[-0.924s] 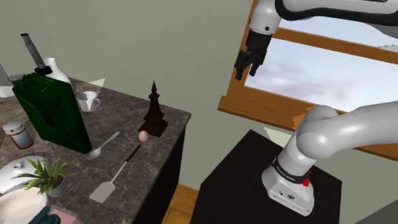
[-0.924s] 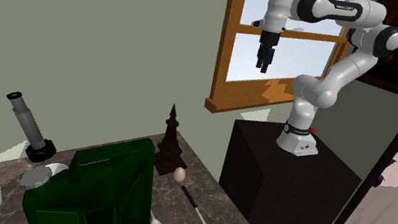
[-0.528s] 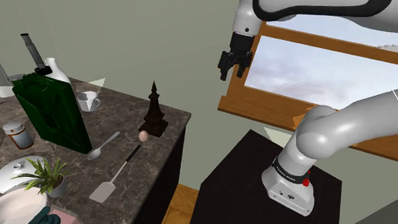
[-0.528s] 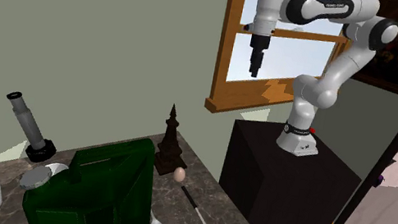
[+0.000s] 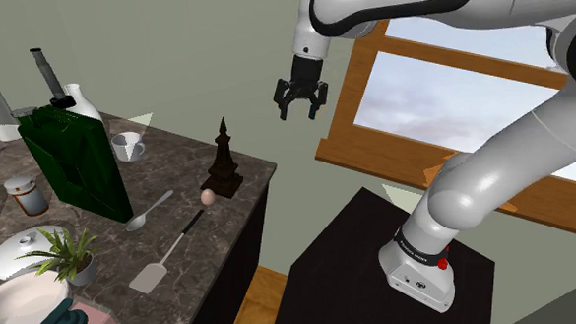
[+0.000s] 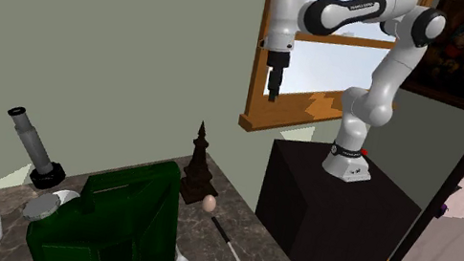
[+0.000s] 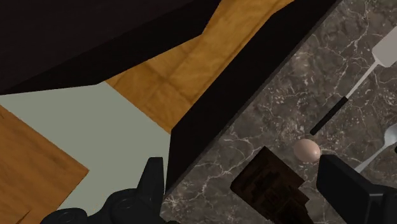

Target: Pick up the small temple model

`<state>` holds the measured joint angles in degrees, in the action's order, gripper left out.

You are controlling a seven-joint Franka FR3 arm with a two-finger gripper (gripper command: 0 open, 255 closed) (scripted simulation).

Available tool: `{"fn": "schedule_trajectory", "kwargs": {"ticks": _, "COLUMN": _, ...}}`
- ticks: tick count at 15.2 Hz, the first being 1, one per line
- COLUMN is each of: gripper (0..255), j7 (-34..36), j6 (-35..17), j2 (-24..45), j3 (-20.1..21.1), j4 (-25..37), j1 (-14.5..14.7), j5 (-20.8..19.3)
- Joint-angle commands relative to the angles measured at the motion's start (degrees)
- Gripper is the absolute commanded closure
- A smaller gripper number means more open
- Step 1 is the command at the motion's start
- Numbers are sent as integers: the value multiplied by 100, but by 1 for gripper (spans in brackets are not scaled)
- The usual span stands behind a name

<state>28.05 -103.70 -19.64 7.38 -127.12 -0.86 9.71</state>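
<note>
Counter [image 5: 177, 170]: dark marble, bears the clutter.
End effector [image 5: 300, 108]: fingers spread, empty, high above and well apart from the target.
Temple [image 5: 222, 165]: dark, upright near the counter's corner; not yet grasped, so descent, grip and lift remain.
Egg [image 5: 207, 196]: just beside it.

The small temple model [image 5: 223, 166], dark brown with stepped tiers and a thin pointed spire, stands upright on its square base near the corner of the dark marbled counter [image 5: 173, 162], an egg [image 5: 207, 196] just beside it.
</note>
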Motion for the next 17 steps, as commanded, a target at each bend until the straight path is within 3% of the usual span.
{"fn": "schedule_trajectory", "kwargs": {"ticks": 1, "gripper": 0, "j7": 306, "j6": -113, "j2": 525, "j3": 71, "j4": 351, "j1": -19, "j5": 73}}
{"fn": "schedule_trajectory", "kwargs": {"ticks": 9, "gripper": 0, "j7": 1371, "j6": -310, "j2": 2474, "j3": 162, "j4": 1897, "j1": -28, "j5": 255}}
{"fn": "schedule_trajectory", "kwargs": {"ticks": 17, "gripper": 0, "j7": 2312, "j6": -126, "j2": 4469, "j3": 72, "j4": 3917, "j1": 20, "j5": 438}}
